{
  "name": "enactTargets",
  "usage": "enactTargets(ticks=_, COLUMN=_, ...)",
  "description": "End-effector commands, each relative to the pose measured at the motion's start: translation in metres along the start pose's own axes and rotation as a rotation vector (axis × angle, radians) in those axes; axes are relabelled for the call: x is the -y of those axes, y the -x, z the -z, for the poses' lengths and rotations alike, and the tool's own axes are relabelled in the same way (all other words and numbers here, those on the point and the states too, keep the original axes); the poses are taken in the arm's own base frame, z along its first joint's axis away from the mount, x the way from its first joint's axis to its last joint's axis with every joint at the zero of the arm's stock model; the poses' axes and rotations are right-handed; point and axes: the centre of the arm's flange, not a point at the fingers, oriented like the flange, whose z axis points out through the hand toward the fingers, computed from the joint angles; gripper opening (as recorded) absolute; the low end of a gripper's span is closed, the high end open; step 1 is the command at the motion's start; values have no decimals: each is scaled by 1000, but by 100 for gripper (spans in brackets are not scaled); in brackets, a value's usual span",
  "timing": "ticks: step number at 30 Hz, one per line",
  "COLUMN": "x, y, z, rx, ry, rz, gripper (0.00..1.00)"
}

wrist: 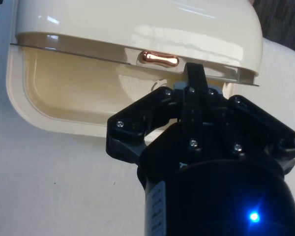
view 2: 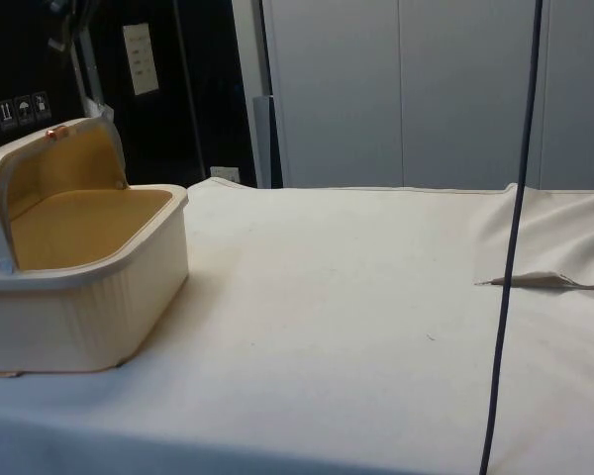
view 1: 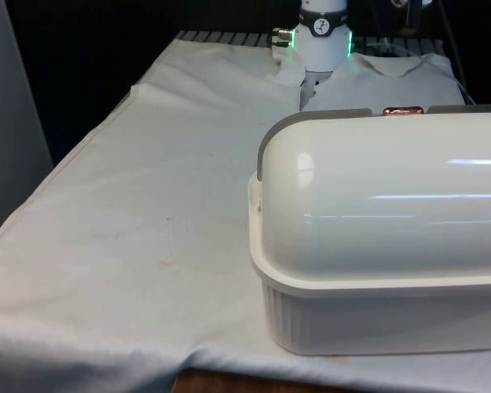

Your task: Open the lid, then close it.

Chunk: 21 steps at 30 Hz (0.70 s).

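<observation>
A cream bread box (view 1: 376, 319) stands at the front view's right, its back to that camera. Its domed lid (view 1: 376, 188) is rolled back, with the copper handle (view 1: 403, 110) at the top. The side view shows the box (view 2: 89, 307) open, its tan inside (view 2: 79, 223) bare, and the lid (view 2: 40, 148) raised with the handle (view 2: 51, 132) up high. In the wrist view my gripper (wrist: 194, 76) is shut with nothing between its fingers, its tips just beside the copper handle (wrist: 160, 58) on the lid's edge (wrist: 137, 19).
The white cloth (view 1: 147, 205) covers the table to the front view's left of the box. A black cable (view 2: 515, 237) hangs down in the side view, near a fold in the cloth (view 2: 544, 282). The table's front edge (view 1: 229, 381) lies close under the box.
</observation>
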Motion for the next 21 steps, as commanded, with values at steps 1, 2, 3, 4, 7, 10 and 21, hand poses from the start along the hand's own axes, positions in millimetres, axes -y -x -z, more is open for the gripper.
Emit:
enactTargets(ticks=1, x=0, y=-1, z=0, rx=1, ry=0, rz=0, gripper=0)
enactTargets(ticks=2, x=0, y=-1, z=0, rx=1, ry=1, rz=-1, gripper=0)
enactTargets(ticks=3, x=0, y=-1, z=1, rx=-2, ry=0, rz=0, gripper=0)
enactTargets(ticks=4, x=-1, y=-2, z=0, rx=1, ry=1, rz=-1, gripper=0)
enactTargets(ticks=7, x=-1, y=-6, z=4, rx=1, ry=-2, rz=-3, gripper=0)
enactTargets(ticks=10, x=-1, y=-9, z=7, rx=3, ry=-1, rz=-3, gripper=0)
enactTargets(ticks=21, x=2, y=-10, z=4, rx=30, ry=3, rz=2, gripper=0)
